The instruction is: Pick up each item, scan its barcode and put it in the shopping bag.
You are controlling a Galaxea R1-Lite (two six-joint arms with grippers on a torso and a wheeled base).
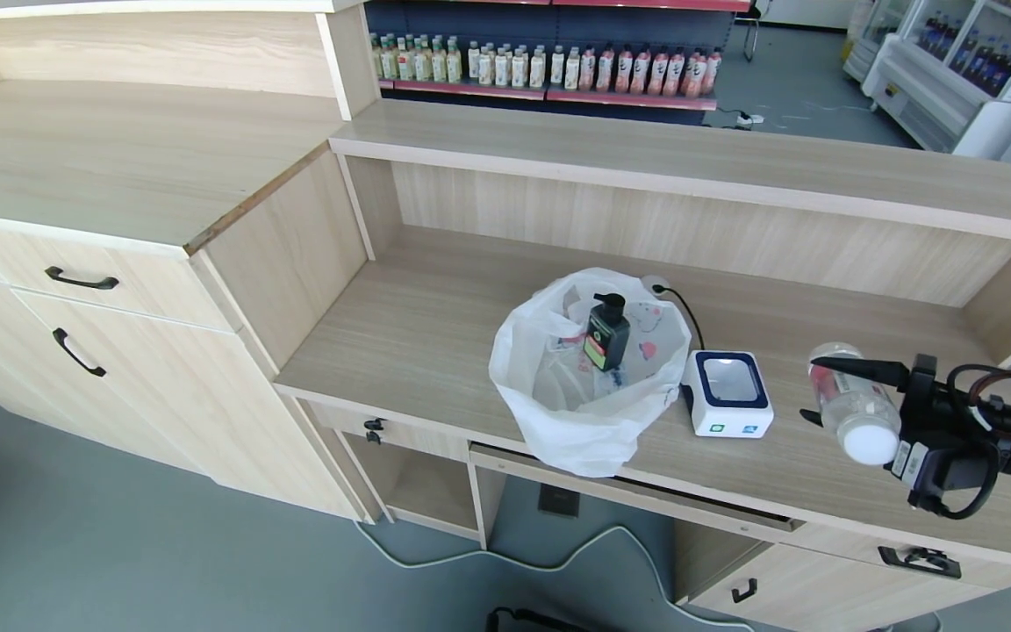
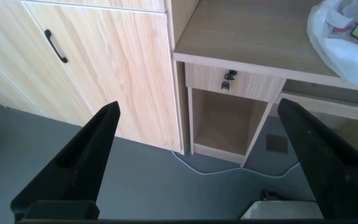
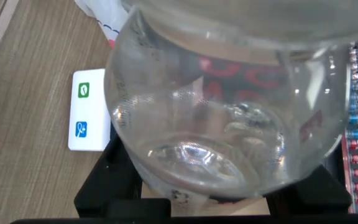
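Two grippers to tell of. Saw the R gripper (image 1: 813, 389) at the right end of the counter (image 1: 435, 333), up off the wood, black fingers clamped tight on a clear bottle (image 1: 856, 412). Found the bottle tipped on its side betw. the fingers, one finger above and one below. White cap pointed toward the near edge of the counter, red label round the middle. In the R wrist view, saw its see-through wall very close up.

Spotted the scanner (image 1: 727, 392) just beside the bottle, on the robot's left of it, not touching. White box w/ a dark blue frame, flat on the counter, black cable (image 1: 685, 307) behind it.

Found the shopping bag (image 1: 523, 369) right next to the scanner's other side, white, mouth open, w/ a black pump bottle (image 1: 607, 333) standing inside.

Saw the L gripper (image 2: 199, 106) up higher than the counter top, near the cupboard door (image 2: 123, 68), fingers spread wide apart, holding nothing.
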